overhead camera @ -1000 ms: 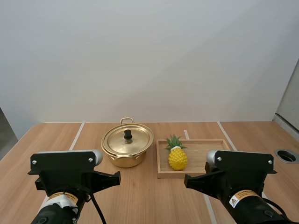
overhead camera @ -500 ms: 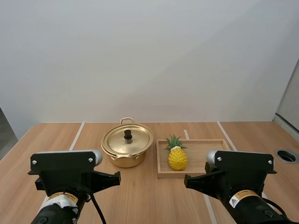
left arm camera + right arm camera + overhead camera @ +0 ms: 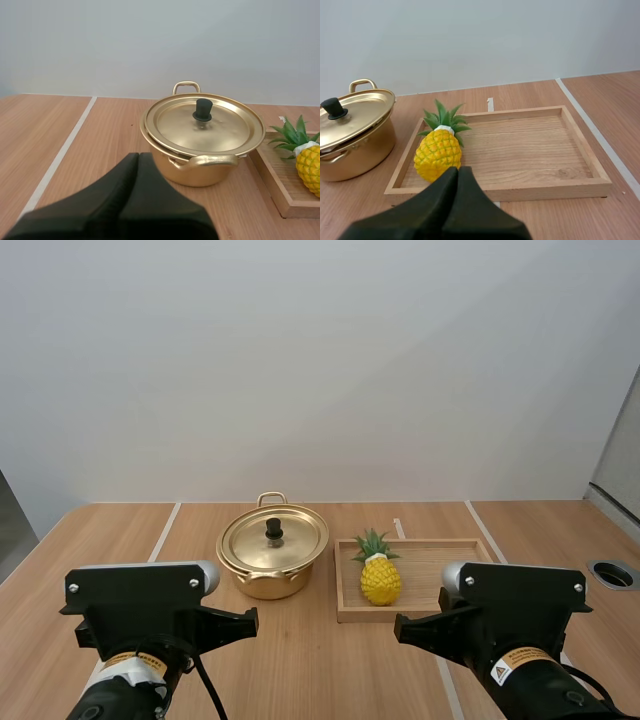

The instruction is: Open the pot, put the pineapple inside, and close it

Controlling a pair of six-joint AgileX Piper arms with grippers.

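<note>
My left gripper (image 3: 138,156) is shut with nothing in it. Its two fingers are pressed together into one dark wedge, and it hangs low over the table (image 3: 60,150) in front of the pot (image 3: 200,172). My right gripper (image 3: 457,170) is shut on nothing too, and it points at the pineapple (image 3: 437,154). The pot is gold and the lid (image 3: 202,125) is on it, with a black knob (image 3: 202,110) sticking up in the middle. One handle faces me and one is at the back. The pineapple is in the tray (image 3: 530,145), at the end next to the pot and close to the near rim, with its green leaves pointing away from me. The rest of the tray is bare wood. The tray sits just beside the pot on its right, and I cannot tell if they touch. There is a little bare table between my grippers and the pot and tray, and more open table to the left of the pot. Behind the pot there is a strip of table before the far edge. Over by the table's right edge there is a round hole (image 3: 612,573). Nothing has moved since a second ago: the pot, lid, pineapple, tray, my left arm (image 3: 150,625) and my right arm (image 3: 515,625) are all in the same spots.
</note>
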